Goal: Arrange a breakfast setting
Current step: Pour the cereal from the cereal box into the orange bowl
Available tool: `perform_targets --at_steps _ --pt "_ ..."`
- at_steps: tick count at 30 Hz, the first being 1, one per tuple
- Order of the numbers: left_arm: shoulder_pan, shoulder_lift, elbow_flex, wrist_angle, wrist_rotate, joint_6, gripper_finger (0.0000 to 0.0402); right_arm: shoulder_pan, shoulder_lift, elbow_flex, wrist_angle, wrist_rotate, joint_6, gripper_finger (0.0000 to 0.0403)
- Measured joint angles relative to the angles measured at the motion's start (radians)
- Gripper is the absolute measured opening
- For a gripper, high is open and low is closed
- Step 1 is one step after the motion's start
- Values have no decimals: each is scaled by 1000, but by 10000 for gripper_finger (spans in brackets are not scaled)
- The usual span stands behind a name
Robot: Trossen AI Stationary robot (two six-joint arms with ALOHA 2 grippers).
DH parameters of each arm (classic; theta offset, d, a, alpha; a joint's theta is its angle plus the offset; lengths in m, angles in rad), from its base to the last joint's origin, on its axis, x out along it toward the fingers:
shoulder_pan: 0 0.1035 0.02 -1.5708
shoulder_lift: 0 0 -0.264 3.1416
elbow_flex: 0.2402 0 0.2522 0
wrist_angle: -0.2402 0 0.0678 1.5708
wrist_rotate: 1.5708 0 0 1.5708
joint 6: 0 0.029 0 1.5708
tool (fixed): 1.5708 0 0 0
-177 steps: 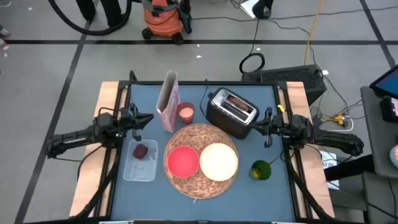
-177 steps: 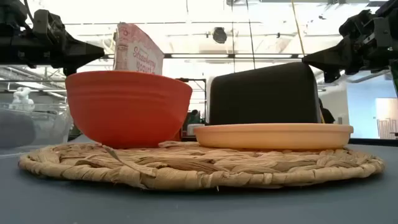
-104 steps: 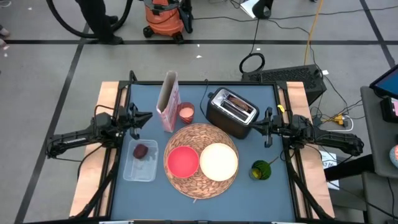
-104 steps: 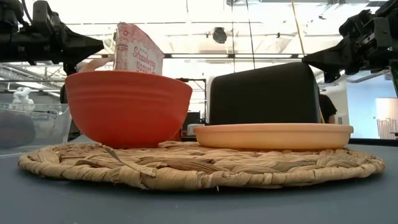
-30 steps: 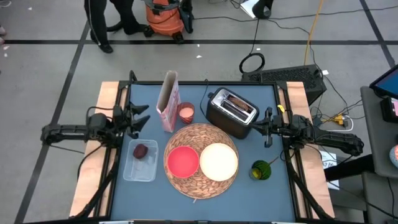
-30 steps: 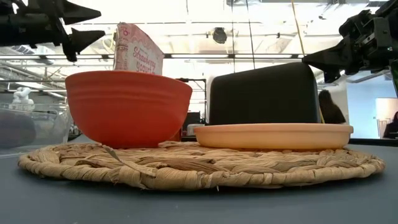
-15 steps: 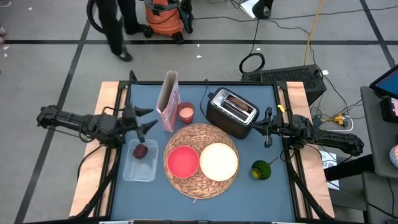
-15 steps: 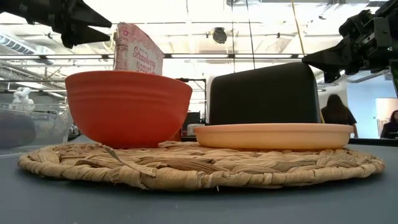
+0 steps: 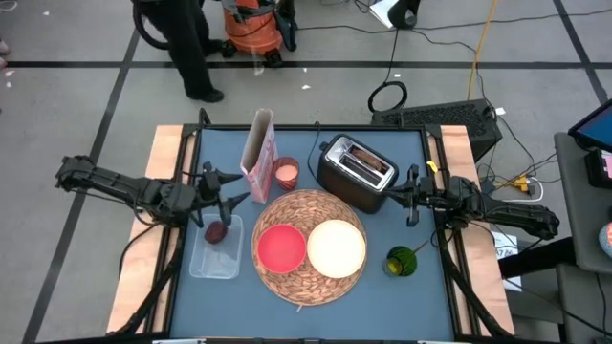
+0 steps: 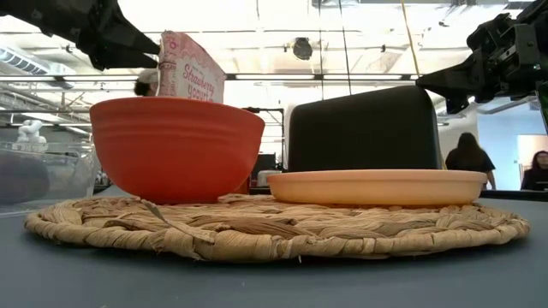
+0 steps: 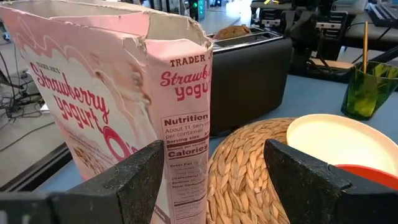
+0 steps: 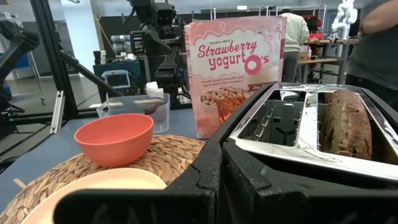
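Where woven straw mat (image 9: pixel 311 245) lies: smooth rnd bowl (image 9: pixel 280 247).

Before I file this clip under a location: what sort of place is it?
Probably a robotics lab, not a kitchen: the table stands on taped floor with loose cables, an orange shop vacuum behind it, and more robot rigs beyond.

Bright overhead lighting; low view backlit, glaring ceiling.
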Motion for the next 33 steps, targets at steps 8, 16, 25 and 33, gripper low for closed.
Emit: perform_targets --at_steps 8,16,25,33 --pt "0 0 0 4 0 -10 283 0 0 0 0 0 -4 13" --pt "0 0 0 5 -40 -69 329 0 0 0 0 0 -4 13" --pt "0 8 0 3 16 -61 394 0 0 0 0 0 -4 13" --pt "0 7 0 3 -5 -25 395 0 0 0 0 0 -4 13"
